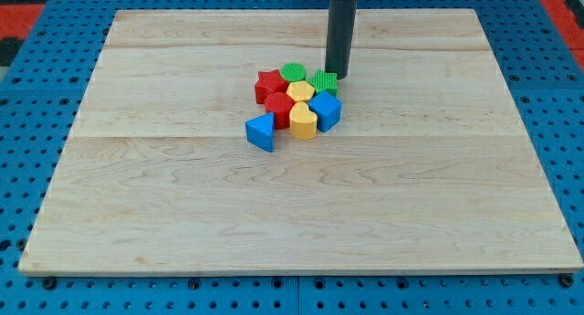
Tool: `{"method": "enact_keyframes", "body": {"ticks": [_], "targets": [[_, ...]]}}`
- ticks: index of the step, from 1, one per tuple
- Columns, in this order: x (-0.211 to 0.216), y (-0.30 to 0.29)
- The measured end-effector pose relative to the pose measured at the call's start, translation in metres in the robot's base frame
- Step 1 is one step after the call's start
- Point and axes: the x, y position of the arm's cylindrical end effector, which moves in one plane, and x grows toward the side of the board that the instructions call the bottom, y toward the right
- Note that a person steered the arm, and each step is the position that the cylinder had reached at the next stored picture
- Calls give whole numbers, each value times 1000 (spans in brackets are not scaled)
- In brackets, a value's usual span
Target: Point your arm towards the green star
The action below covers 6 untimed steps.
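My rod is a straight dark cylinder with a matte surface, and it comes down from the far edge of the view; I have no pincer, so nothing of mine can be wide, narrow or holding, only my tip that rests at the board. My tip stands just at the far right side of the green star, and it seems to touch it, but I cannot tell this for sure. The green star has a ribbed top and lies at the far right corner of a tight cluster of blocks, a little far of the board's middle. To its left is a green round block, also with a ribbed top, and further left a red star. Near of these lies a red block with a rounded top, a yellow block of a many-sided shape, and a second yellow block that looks rounded on one side. A blue cube is at the right of the cluster, touching the yellow ones, and a blue wedge-like block lies at the near left, close beside the others. The blocks look like smooth plastic. The board is pale wood with long planks and fine grain, and it lies on a blue base with rows of small holes.
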Motion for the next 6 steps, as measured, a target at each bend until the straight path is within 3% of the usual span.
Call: {"method": "enact_keyframes", "body": {"ticks": [3,4,5,6], "targets": [[14,65],[26,34],[26,-38],[33,-60]]}}
